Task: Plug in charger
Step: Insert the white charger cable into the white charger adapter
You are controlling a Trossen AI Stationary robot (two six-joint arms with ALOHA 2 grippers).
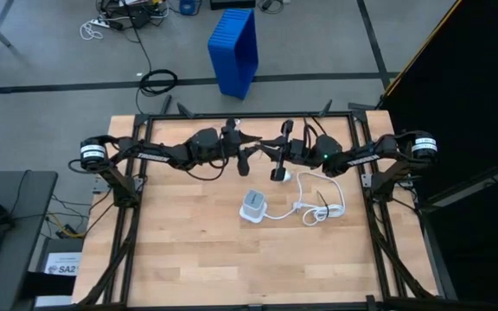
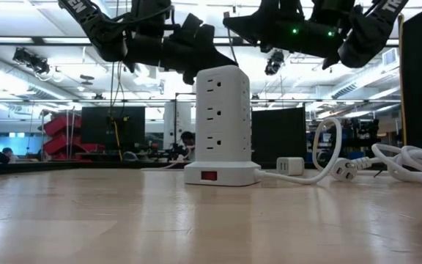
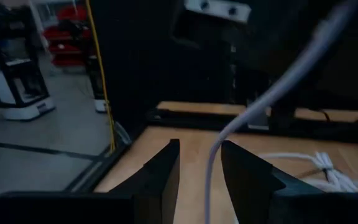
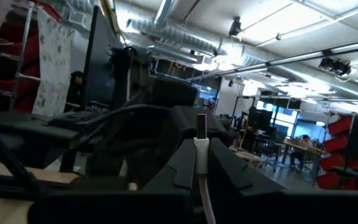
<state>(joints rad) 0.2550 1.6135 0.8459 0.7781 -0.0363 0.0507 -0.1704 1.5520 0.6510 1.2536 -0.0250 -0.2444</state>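
A small white charger cube point(image 2: 290, 166) point(image 1: 288, 175) lies on the table just beyond a white tower power strip point(image 2: 220, 121) point(image 1: 253, 206). The strip stands upright on its base, and its thick white cord point(image 1: 320, 204) lies coiled to its right. Both grippers hover above the table's far middle, facing each other. My right gripper point(image 4: 202, 163) point(image 1: 272, 157) is shut on the plug end of a thin white cable. My left gripper point(image 3: 200, 163) point(image 1: 249, 157) is open. The thin cable point(image 3: 263, 93) runs between its fingers; whether it touches them I cannot tell. My right gripper pinches the thin white cable just behind its small plug point(image 4: 202, 149) between the two fingers. The plug tip point(image 4: 202, 124) sticks out past the fingertips. The fingers lie level, pointing toward the table's left, along the cable. The plug end is lifted clear of the table.
The black frame rails point(image 1: 137, 199) run along the table's left, right and far sides. Bare wood point(image 1: 188, 259) lies near and to the left of the power strip. A blue bin point(image 1: 234, 50) stands on the floor beyond the table.
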